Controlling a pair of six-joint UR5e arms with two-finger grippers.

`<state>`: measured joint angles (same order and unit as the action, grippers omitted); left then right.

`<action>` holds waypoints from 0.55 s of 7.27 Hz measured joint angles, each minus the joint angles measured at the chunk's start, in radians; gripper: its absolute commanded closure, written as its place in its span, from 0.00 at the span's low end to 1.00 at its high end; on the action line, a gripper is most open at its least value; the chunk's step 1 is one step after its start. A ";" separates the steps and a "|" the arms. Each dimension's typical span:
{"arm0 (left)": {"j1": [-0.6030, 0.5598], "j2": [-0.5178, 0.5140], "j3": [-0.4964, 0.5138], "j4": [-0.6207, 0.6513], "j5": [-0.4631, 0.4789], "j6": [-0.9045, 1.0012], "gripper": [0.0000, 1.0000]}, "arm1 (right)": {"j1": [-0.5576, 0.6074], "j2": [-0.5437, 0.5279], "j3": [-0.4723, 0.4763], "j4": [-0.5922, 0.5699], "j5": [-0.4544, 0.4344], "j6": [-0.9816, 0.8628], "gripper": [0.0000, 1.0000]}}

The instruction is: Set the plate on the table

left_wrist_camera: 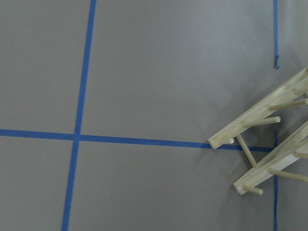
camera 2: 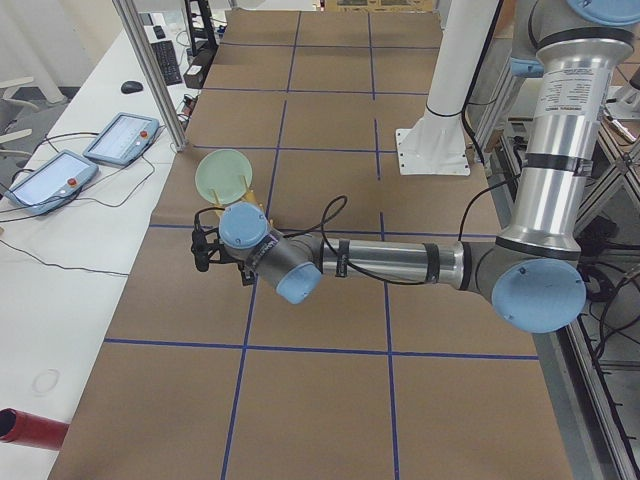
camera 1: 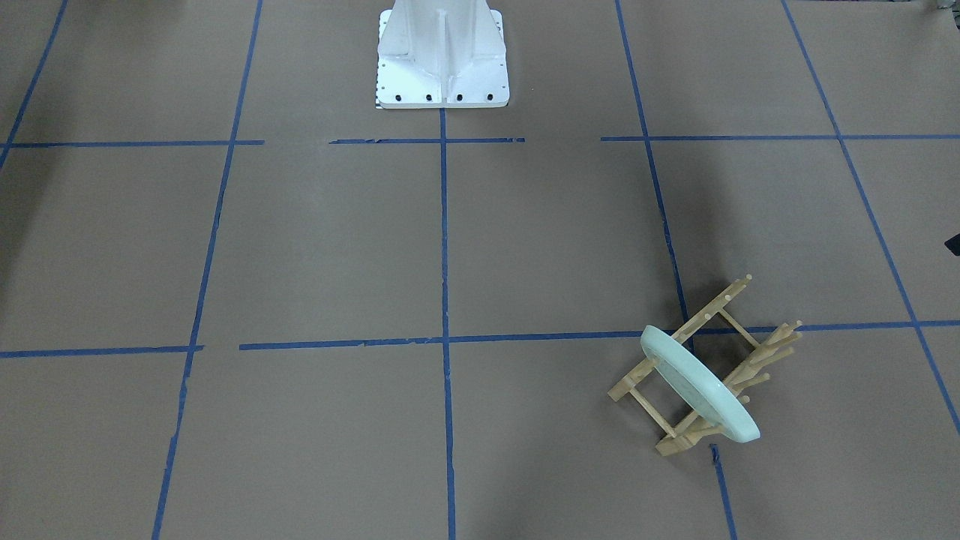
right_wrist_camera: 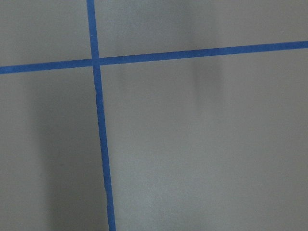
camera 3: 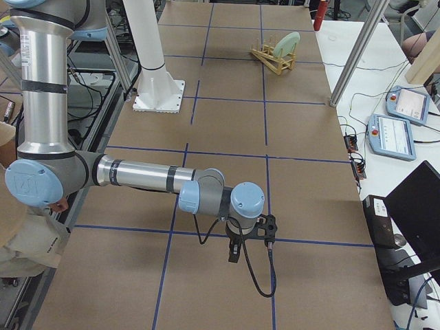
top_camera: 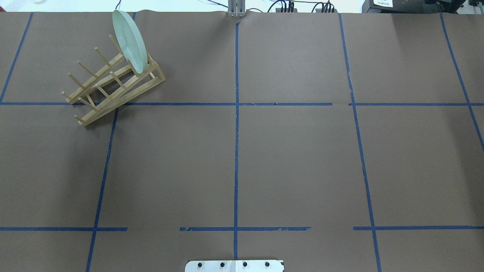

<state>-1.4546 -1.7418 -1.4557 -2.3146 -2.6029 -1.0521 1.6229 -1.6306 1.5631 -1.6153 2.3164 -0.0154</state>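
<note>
Plate [camera 1: 697, 384] stands in rack [camera 1: 712, 306]; left claw [camera 2: 204, 252] apart, fully open.

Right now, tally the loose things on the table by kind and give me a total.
Pale green plate: 1
Wooden peg rack: 1
Total: 2

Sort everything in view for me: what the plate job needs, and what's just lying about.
Job:
plate, standing on edge in the wooden rack
table, where it goes
left pincer, near the rack

Lying about:
white robot base
two teach pendants beside the table
red tube
</note>
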 measured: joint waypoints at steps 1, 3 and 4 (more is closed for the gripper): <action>0.046 -0.066 0.008 -0.046 0.062 -0.155 0.00 | 0.000 0.000 0.000 0.000 0.000 0.000 0.00; 0.153 -0.160 0.005 -0.179 0.196 -0.469 0.00 | 0.000 0.000 0.000 0.000 0.000 0.000 0.00; 0.226 -0.200 0.006 -0.285 0.306 -0.675 0.00 | 0.000 0.000 0.000 0.000 0.000 0.000 0.00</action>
<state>-1.2290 -1.9420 -1.4492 -2.5995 -2.2968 -1.7276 1.6229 -1.6306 1.5631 -1.6153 2.3163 -0.0153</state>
